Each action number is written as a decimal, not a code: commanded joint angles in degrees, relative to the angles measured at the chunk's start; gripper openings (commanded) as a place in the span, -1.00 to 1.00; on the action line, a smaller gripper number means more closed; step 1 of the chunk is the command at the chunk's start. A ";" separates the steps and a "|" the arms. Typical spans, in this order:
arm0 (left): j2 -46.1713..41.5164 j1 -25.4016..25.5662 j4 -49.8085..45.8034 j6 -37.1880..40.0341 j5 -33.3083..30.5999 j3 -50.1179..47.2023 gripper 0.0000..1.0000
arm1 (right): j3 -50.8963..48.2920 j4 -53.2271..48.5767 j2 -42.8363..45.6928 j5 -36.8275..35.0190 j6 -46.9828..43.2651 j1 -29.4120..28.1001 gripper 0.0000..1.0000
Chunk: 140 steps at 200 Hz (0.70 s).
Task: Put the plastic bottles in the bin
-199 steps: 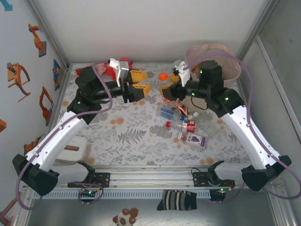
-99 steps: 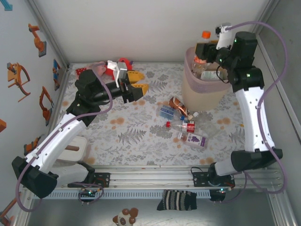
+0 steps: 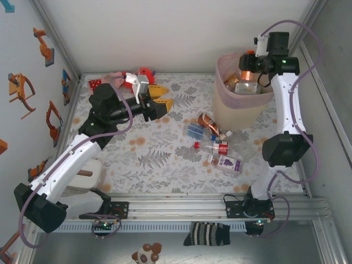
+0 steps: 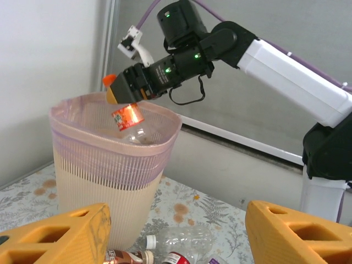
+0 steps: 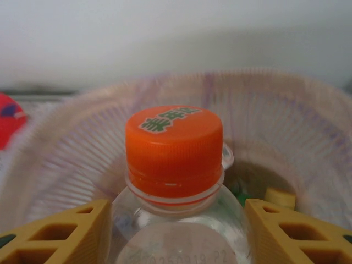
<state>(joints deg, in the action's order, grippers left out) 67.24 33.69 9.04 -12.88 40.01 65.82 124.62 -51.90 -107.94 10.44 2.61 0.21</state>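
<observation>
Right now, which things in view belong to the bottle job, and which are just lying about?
Job: orange-capped bottle, held in the right hand over the bin; loose bottles on the table.
Lying about: red plush toy; white box; striped sock.

The counter (image 3: 159, 159) is covered by a pale cloth printed with grey leaves and orange flowers. The bin (image 3: 242, 110) stands on it directly under the right fingers (image 5: 300, 234). To the right of the left fingers (image 3: 159, 88), and nearer the arm bases, a loose cluster of bottles (image 3: 217, 148) lies close to the bin's foot. On the far side of the left fingers, by the wall, lie a red plush (image 3: 144, 73) and a pink plush (image 3: 115, 77). A white box (image 3: 88, 176) sits well apart from them, at the near left corner
</observation>
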 commanded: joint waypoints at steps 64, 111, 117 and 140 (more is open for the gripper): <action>-0.18 -0.27 1.70 -1.27 0.11 -0.61 0.30 | -2.21 -11.64 -7.07 -5.69 -6.87 0.23 -0.15; -0.17 -0.31 1.60 -1.52 0.10 -0.58 0.30 | -1.75 -11.71 -12.72 -5.25 -7.43 0.19 -0.14; -0.17 -0.32 1.60 -1.61 0.07 -0.70 0.30 | -1.48 -11.69 -13.56 -5.21 -7.32 0.20 -0.13; -0.38 -0.34 1.57 -2.05 -0.39 -1.10 0.30 | -0.81 -11.85 -16.08 -5.19 -6.92 0.17 -0.05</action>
<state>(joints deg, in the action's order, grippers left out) 67.31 33.69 9.39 -13.74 39.86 65.47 125.03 -62.98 -116.62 8.56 -3.14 -0.25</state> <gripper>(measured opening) 0.650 0.556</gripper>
